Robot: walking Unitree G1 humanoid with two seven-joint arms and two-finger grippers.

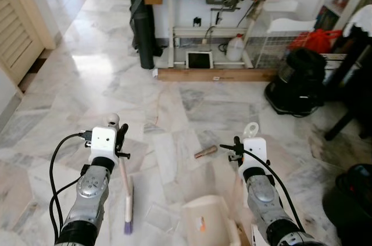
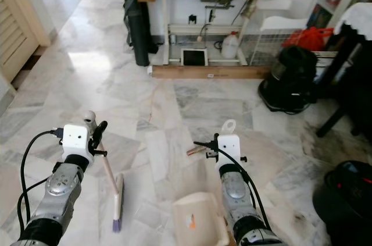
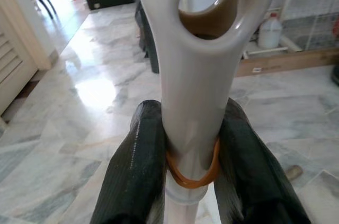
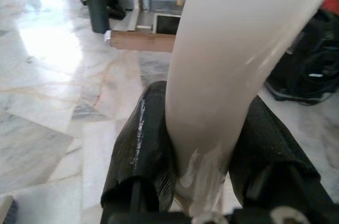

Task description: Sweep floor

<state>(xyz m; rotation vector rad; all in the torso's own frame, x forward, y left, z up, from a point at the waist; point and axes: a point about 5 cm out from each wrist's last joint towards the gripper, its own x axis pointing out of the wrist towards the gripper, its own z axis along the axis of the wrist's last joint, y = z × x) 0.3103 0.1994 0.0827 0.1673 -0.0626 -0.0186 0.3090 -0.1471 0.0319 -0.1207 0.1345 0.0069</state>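
The broom point(image 1: 127, 199) is clamped by the left gripper point(image 3: 193, 173), the dustpan point(image 1: 209, 220) by the right gripper point(image 4: 204, 166); beyond the dustpan, debris point(image 1: 206, 152) remains unswept

The dustpan point(image 1: 208, 221) is cut off by the picture's lower edge, its handle partly hidden behind the right arm. Beyond the dustpan, a small brown object point(image 1: 206, 152) is too small to identify.

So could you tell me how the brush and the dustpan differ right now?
The brush is slim, with purple bristles on the floor; the dustpan is a broad cream scoop. The left end effector grips the brush handle; the right end effector grips the dustpan handle. Both handles are pale.
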